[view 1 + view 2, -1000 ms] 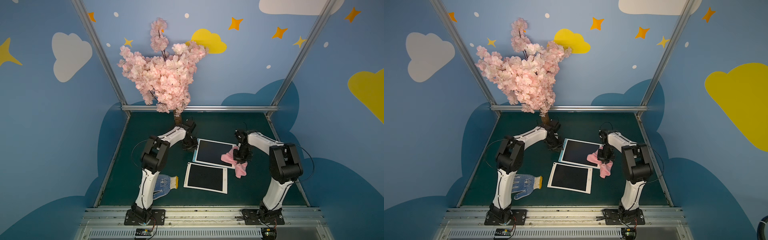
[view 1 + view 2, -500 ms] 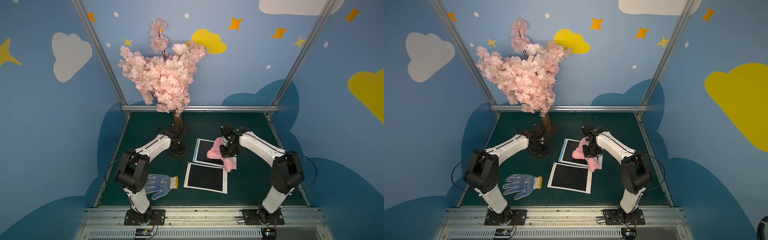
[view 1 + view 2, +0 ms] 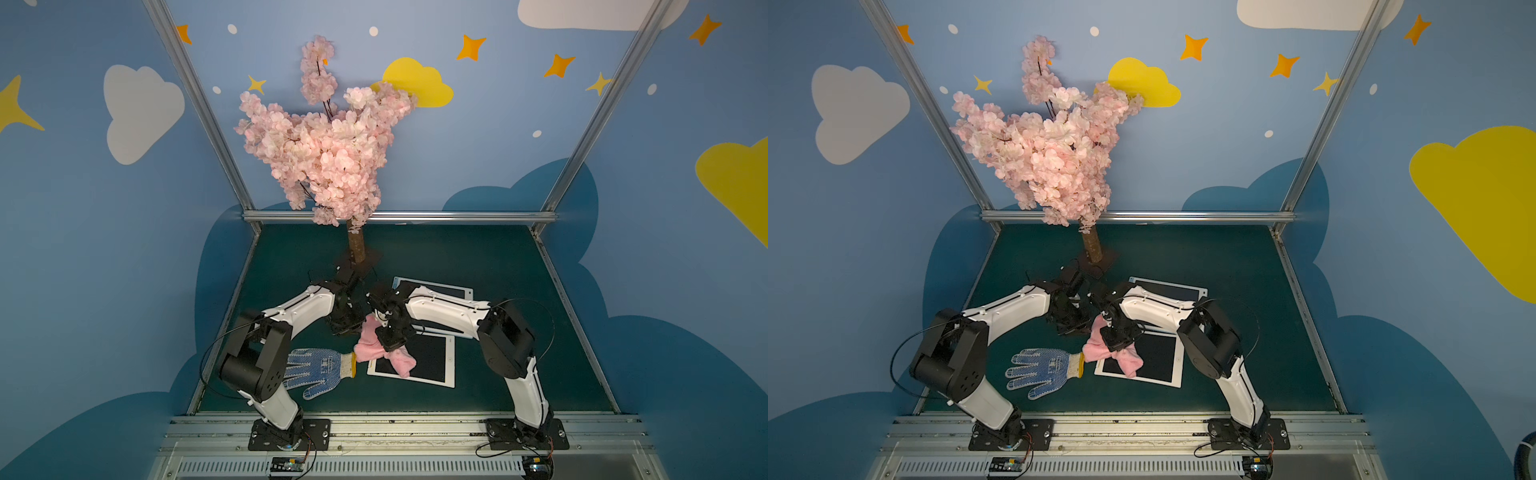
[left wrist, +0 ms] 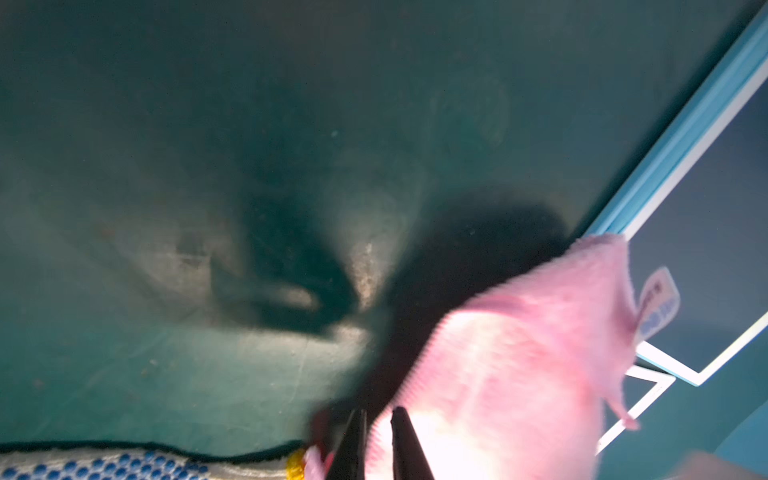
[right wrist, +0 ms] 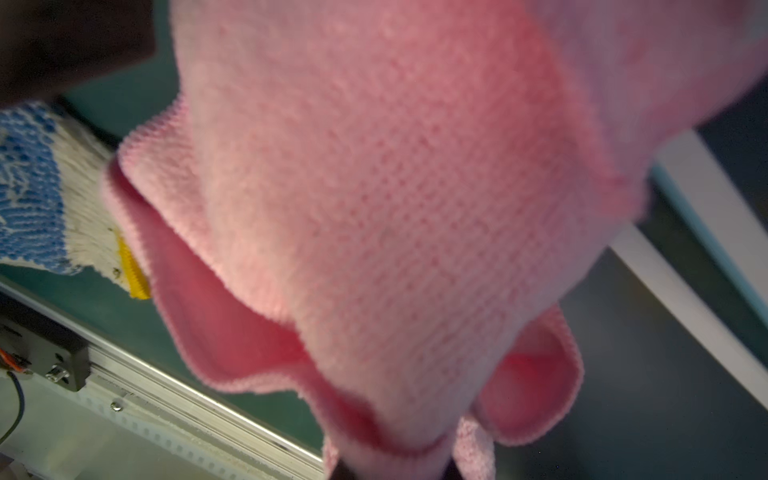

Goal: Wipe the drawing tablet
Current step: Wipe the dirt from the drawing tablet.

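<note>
The white-framed drawing tablet (image 3: 428,361) lies flat on the green counter (image 3: 478,257), at 6 o'clock from its middle. A pink cloth (image 3: 370,349) hangs over the tablet's 9 o'clock edge, clamped in the right arm's jaws. The left arm's jaws, at the cloth's 10 o'clock, stand almost together; whether they pinch it I cannot tell. A second tablet (image 3: 444,289) lies at 12 o'clock. A dotted work glove (image 3: 320,370) lies at 9 o'clock, cuff just beside the cloth.

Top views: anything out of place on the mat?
A blue-dotted work glove lies on the mat beside the near tablet, its cuff next to the pink cloth. It has no part in wiping. Nothing spilled or damaged shows.
</note>
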Controlling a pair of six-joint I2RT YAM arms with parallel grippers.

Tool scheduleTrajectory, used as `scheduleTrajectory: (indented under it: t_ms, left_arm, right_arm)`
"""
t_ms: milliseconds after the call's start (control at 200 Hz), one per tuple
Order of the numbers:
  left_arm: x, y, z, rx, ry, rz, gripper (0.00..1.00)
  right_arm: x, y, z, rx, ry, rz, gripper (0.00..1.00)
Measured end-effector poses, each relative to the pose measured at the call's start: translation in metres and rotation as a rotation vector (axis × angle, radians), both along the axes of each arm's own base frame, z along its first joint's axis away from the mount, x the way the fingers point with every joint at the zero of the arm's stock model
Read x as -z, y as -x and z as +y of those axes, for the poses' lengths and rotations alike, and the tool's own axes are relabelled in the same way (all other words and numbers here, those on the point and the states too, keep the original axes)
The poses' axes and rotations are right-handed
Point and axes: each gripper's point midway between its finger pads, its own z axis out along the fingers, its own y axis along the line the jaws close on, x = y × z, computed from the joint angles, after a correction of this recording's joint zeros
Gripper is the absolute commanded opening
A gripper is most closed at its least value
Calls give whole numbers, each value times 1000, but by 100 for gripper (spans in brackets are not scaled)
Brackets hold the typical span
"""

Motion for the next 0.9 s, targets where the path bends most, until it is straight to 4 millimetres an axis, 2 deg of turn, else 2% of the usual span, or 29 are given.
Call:
scheduleTrajectory:
  t_ms: [105,205,360,511,671,786,896]
  left_arm:
    - [-2,1,-2,2,12,-10,15]
    - [-6,14,-4,6,31,-13,14]
    - [-8,55,-19,52,62,11,13]
    - [4,99,-35,96,72,66,13]
    - [24,124,-41,84,67,131,12]
    - [28,125,-44,59,88,133,13]
    - [29,125,-49,41,118,141,12]
  right_arm:
    - [7,-3,1,28,8,24,0]
    - [12,-16,-2,75,9,42,0]
    - [10,-45,-7,147,-6,38,0]
    - [10,-63,-11,188,-11,28,0]
    - [10,-60,-7,173,-11,28,0]
    - [10,-50,0,142,-14,30,0]
    - [10,-31,9,105,-28,51,0]
